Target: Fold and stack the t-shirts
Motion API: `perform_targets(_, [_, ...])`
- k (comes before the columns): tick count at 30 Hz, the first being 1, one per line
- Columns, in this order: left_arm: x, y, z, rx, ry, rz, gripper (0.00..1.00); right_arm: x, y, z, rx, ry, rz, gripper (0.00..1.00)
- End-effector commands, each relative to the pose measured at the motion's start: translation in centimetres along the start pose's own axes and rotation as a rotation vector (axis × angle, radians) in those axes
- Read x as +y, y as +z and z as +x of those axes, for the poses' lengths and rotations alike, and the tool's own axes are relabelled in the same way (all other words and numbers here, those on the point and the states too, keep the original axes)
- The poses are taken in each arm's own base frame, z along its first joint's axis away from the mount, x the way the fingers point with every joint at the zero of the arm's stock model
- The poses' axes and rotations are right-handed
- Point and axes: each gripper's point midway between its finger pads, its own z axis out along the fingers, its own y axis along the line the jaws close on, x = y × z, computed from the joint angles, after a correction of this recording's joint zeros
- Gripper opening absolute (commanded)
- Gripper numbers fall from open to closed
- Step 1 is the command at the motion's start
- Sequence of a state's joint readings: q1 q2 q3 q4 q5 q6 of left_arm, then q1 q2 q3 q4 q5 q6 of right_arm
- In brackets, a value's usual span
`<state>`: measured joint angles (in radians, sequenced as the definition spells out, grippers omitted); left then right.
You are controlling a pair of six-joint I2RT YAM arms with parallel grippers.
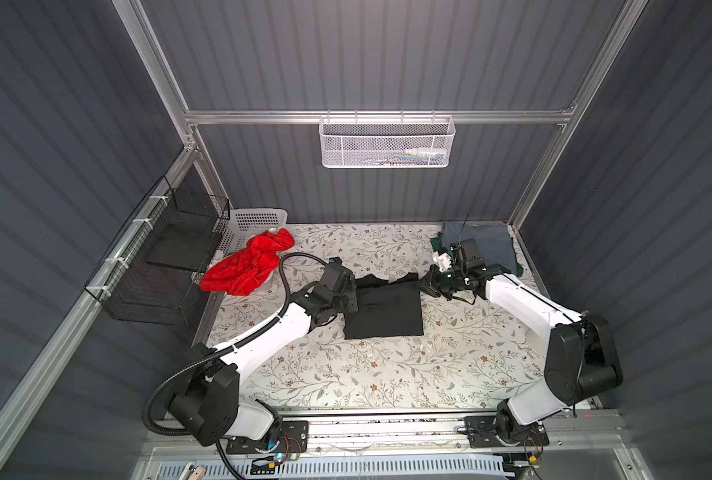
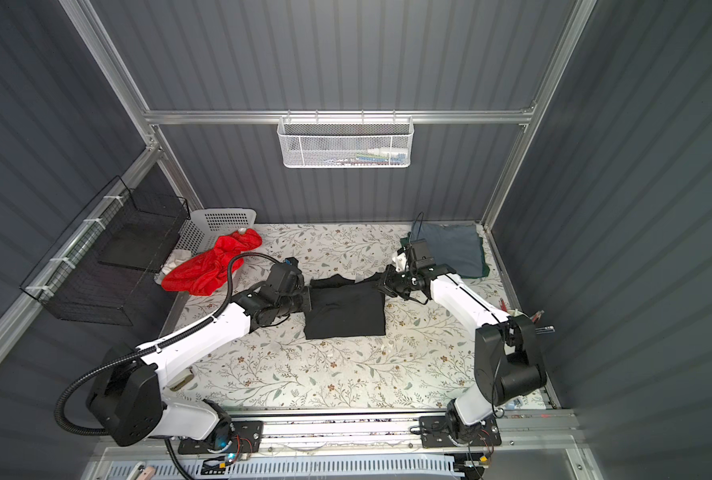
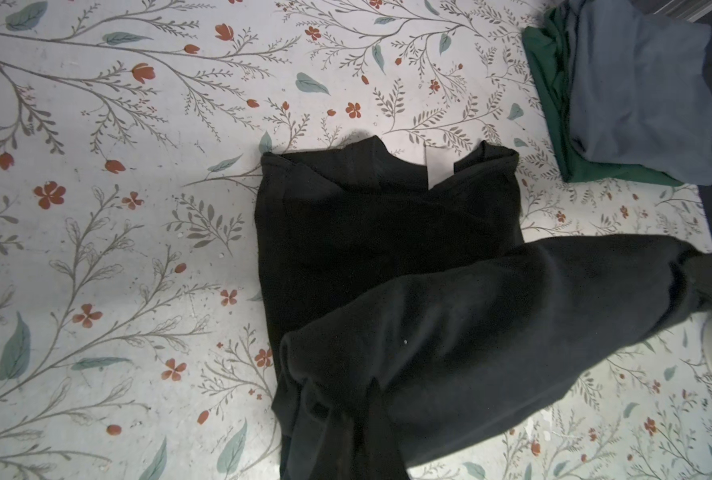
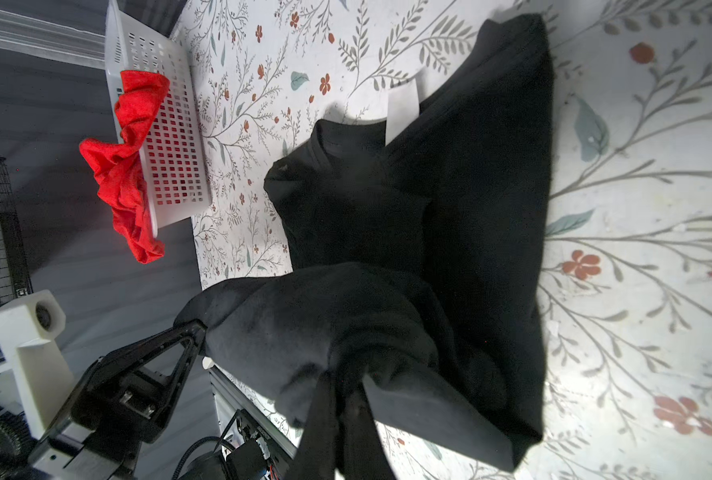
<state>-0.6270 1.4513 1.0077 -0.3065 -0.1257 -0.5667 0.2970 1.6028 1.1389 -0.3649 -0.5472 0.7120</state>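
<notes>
Shirts, left to right. Red shirt [image 1: 246, 266] is unfolded, draped over the rim of the white basket [image 1: 258, 218] at the far left. Left hand [image 1: 351, 300] is closed on the left edge of the black shirt [image 1: 383, 311], which lies part folded mid-surface [image 1: 387, 374] with one flap lifted between the hands. Right hand [image 1: 422, 285] is closed on its far right corner. Far right: blue-grey shirt [image 1: 487, 245] folded on top of the green shirt [image 1: 436, 242].

Step in hand, as I judge it: carry the lifted flap over. Move both hands together at equal height, keep the cloth taut, and align edges before release. A slack span would likely wrinkle.
</notes>
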Motion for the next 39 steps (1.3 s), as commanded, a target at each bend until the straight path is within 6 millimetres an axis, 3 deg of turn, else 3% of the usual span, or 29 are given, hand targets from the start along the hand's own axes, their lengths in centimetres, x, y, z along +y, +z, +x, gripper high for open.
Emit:
perform_targets(1, [0.2,0.6,-2.2,-0.051,0.030,-0.024,0.00,0.0,0.3,-1.2,-0.007,-0.015,-0.003,0.00])
perform_targets(7, [1.5,3.3,-2.8,-0.018,0.033,-0.070,0.00,-1.0,1.7,-2.4,0.004,0.017,-0.002,0.00])
perform_targets(17, [0.5,5.8,-5.9,-0.053,0.069,-0.069,0.00,-2.3,3.1,-4.4,0.018,0.068,0.016,0.00])
perform_targets(21, [1.2,6.8,-6.6,-0.065,0.044,-0.080,0.00,-2.6,3.2,-5.7,-0.008,0.093,0.019,0.00])
perform_targets(22, [1.4,7.0,-7.0,-0.074,0.041,-0.085,0.02,-2.7,3.2,-5.9,-0.012,0.100,0.021,0.00])
perform_targets(23, [1.7,7.3,-7.3,-0.085,0.038,-0.095,0.10,-2.7,3.2,-6.1,-0.019,0.105,0.022,0.00])
perform_targets(24, [1.9,7.5,-7.7,-0.092,0.034,-0.098,0.10,-2.8,3.3,-6.3,-0.023,0.109,0.022,0.00])
perform_targets(25, [2.1,7.7,-8.1,-0.097,0.032,-0.100,0.01,-2.8,3.3,-6.4,-0.026,0.114,0.023,0.00])
perform_targets(28, [2.4,7.8,-9.3,-0.119,0.031,-0.115,0.00,-3.0,3.4,-6.7,-0.035,0.117,0.026,0.00])
perform_targets(29, [2.3,7.4,-9.9,-0.135,0.033,-0.120,0.04,-3.1,3.4,-6.8,-0.036,0.121,0.029,0.00])
perform_targets(32, [2.2,6.4,-11.0,-0.178,0.046,-0.126,0.41,-3.5,3.2,-6.9,-0.044,0.128,0.036,0.00])
perform_targets(35, [2.5,5.0,-11.8,-0.224,0.058,-0.144,0.90,-3.7,2.8,-7.1,-0.058,0.132,0.042,0.00])
perform_targets(36, [2.6,4.6,-11.9,-0.236,0.063,-0.148,0.99,-3.8,2.7,-7.2,-0.065,0.136,0.047,0.00])
perform_targets(39, [2.9,3.6,-11.9,-0.258,0.072,-0.157,1.00,-4.4,2.3,-7.6,-0.093,0.151,0.061,0.00])
